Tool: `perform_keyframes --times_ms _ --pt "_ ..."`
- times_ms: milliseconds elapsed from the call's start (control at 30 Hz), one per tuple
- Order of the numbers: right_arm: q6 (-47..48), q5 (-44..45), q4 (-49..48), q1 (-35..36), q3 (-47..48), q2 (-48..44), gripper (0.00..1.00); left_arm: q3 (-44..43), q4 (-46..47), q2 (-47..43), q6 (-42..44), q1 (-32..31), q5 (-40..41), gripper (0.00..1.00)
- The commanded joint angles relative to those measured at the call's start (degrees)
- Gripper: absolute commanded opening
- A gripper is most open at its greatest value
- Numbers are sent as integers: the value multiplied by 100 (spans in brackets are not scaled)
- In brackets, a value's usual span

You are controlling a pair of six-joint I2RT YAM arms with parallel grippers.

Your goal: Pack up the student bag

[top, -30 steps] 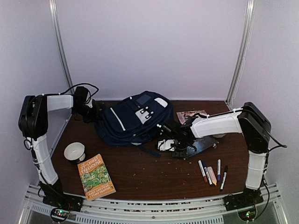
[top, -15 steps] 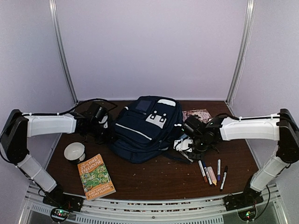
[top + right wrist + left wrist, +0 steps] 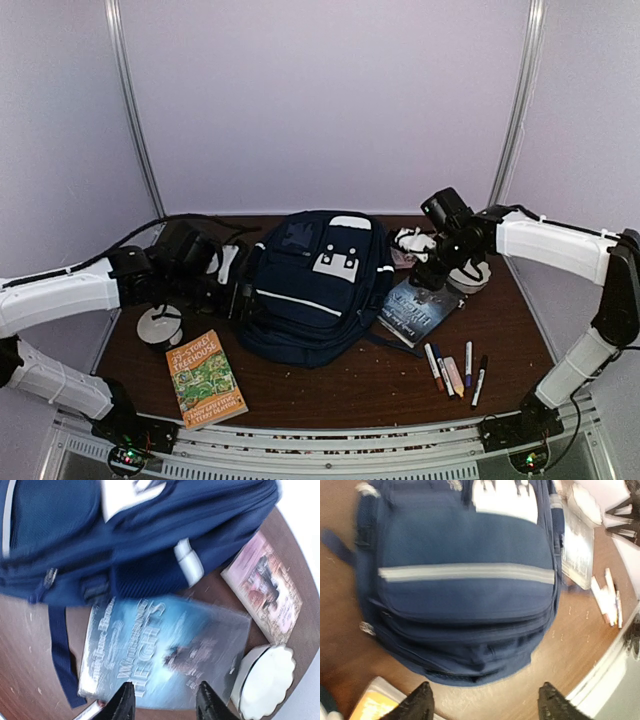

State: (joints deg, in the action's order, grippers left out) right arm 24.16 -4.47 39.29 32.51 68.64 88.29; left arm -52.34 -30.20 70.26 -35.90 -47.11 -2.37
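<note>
The student bag [image 3: 312, 290] lies flat in the middle of the table, navy with white patches and a grey stripe. It fills the left wrist view [image 3: 465, 580]. My left gripper [image 3: 238, 292] sits at the bag's left edge. Its jaws are open [image 3: 484, 705] over bare table beside the bag's edge. My right gripper [image 3: 428, 272] hovers to the right of the bag. It is open [image 3: 165, 702] above a blue "Wuthering Heights" book [image 3: 165, 650], holding nothing. One corner of that book [image 3: 420, 312] sits under the bag [image 3: 125, 535].
A green-and-orange Treehouse book [image 3: 205, 378] lies front left, with a white bowl [image 3: 158, 325] behind it. Several markers [image 3: 455, 372] lie front right. A pink book [image 3: 262, 587] and a white scalloped dish [image 3: 265, 680] sit at the back right. A bag strap [image 3: 60, 645] trails over the table.
The bag has shifted right and turned square to the front. Both grippers have opened and let go of it. The right arm swung back and right, uncovering the blue book.
</note>
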Motion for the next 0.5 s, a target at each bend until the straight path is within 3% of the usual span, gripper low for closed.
perform_keyframes --times_ms 0,200,233,300,467 --pt "-967 -1152 -8 -410 889 645 52 -517 -158 109 804 679 708 79" --pt "-2131 -2032 234 -667 2019 1786 73 -1447 325 1356 943 1888 -38 84" --pt "-2262 -2070 270 -698 2172 1945 74 -1676 325 1628 949 2036 -138 84" --pt "-2479 -2074 339 -766 2420 2237 76 -2178 301 2200 903 2327 -401 97" --pt "-2848 -2022 444 -851 2643 2663 81 -3027 415 3420 627 2885 -869 98"
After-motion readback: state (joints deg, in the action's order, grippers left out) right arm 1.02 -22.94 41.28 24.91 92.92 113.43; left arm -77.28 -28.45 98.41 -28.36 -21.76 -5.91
